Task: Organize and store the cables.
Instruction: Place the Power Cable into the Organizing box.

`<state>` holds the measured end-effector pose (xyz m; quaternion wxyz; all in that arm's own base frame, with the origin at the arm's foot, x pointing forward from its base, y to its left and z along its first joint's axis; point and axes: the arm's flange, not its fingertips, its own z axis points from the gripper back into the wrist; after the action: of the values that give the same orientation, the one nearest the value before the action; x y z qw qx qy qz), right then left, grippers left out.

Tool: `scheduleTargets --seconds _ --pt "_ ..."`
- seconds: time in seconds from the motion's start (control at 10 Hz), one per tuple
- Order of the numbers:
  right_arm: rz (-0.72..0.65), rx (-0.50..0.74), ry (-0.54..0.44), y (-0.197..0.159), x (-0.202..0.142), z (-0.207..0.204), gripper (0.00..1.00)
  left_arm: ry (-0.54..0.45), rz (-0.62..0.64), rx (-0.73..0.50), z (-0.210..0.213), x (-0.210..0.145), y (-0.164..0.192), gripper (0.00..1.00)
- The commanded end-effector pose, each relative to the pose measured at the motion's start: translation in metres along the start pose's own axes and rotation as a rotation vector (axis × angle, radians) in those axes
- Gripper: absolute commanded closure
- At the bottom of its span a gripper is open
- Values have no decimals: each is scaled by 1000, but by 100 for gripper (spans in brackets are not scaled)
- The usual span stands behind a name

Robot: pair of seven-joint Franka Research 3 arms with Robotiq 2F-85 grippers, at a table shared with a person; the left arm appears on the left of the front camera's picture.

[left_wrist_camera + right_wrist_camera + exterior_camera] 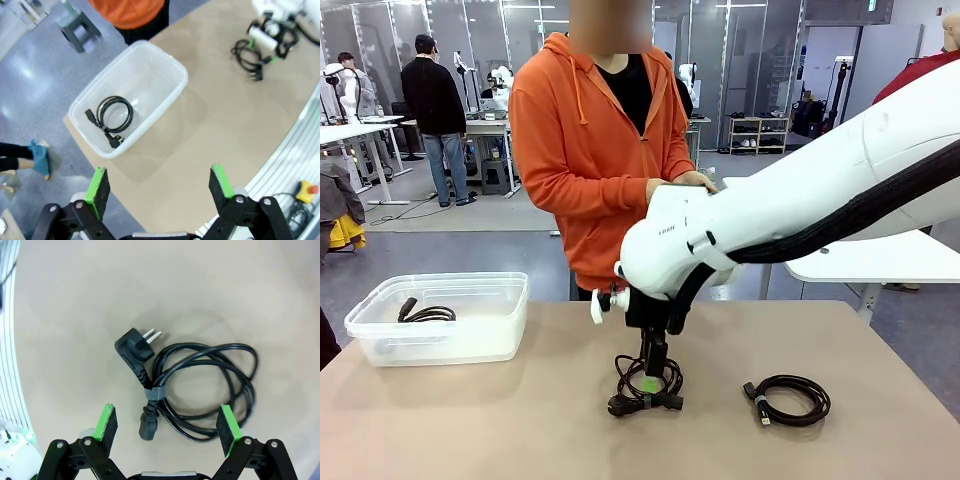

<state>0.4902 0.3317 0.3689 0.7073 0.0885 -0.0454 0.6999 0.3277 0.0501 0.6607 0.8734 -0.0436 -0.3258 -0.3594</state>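
Observation:
A coiled black cable (642,388) with a plug lies on the table's middle, and my right gripper (650,378) points straight down at it, open. In the right wrist view the same cable (200,385) lies just beyond the open right gripper (169,424), with its green pads (107,422) standing wide and nothing between them. A second coiled cable (790,400) rests to the right on the table. A third cable (425,313) lies inside the clear bin (510,325). My left gripper (159,185) hangs open high up, off to the side of the bin (170,62) and its cable (114,117).
A person in an orange hoodie (600,150) stands at the far side of the table, hands near my right arm. The right arm's white body (800,210) stretches across from the right. The bin sits at the table's left edge (75,132).

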Motion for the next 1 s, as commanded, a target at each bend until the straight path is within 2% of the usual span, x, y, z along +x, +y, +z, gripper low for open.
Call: scheduleTargets --seconds 0.0,0.2,0.4,0.6,0.8,0.9 --pt "-109 -91 -78 19 -24 61 0 11 -174 -62 4 29 -27 0" --pt "-217 -142 -123 31 -69 105 0 69 -253 -37 -10 54 -44 0" --pt "-368 -213 -177 47 -129 145 0 133 -355 -65 -49 83 -74 0" --pt "-494 -288 -199 65 -181 168 0 167 -465 -90 -94 108 -103 0" --pt "-632 -340 -260 91 -232 182 0 169 -551 -154 -126 136 -133 0" --pt "-696 -366 -290 108 -256 188 0 209 -606 -177 -143 147 -153 0"
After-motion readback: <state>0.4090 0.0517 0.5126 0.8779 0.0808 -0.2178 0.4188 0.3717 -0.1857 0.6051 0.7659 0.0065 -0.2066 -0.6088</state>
